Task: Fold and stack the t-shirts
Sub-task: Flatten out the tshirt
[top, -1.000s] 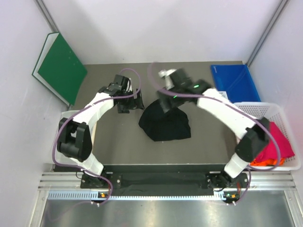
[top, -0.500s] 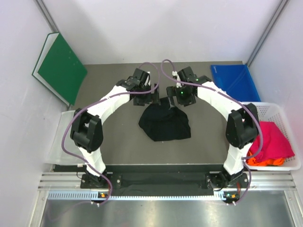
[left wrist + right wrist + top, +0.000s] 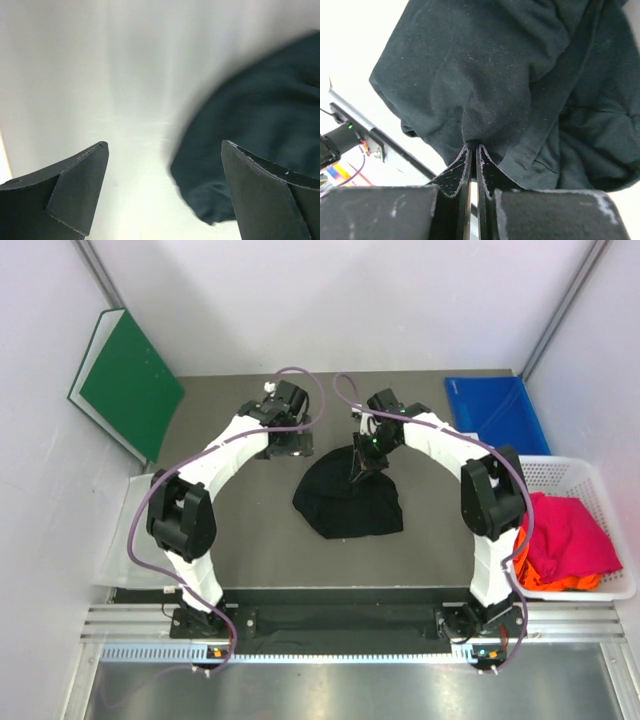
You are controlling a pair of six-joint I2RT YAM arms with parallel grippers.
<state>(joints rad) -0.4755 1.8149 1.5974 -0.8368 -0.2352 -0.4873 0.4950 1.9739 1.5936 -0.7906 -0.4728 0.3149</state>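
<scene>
Across the middle of the grey tabletop [image 3: 240,540] lies the black t-shirt [image 3: 348,505], bunched into a rounded heap with its far edge drawn up to a peak. By the far-left corner a green board [image 3: 130,382] leans on the wall, and a blue board [image 3: 495,412] lies flat at the far-right corner. Just off the right edge, toward the near corner, stands a white lattice basket [image 3: 560,464] holding a magenta t-shirt [image 3: 565,535] over an orange t-shirt [image 3: 545,582] (only a sliver of the orange shows). The right gripper [image 3: 472,146] has its fingers pressed together on a pinch of black cloth at the heap's far edge. The left gripper [image 3: 164,145] hovers with its fingers spread wide beside the heap's far-left edge, gripping nothing.
</scene>
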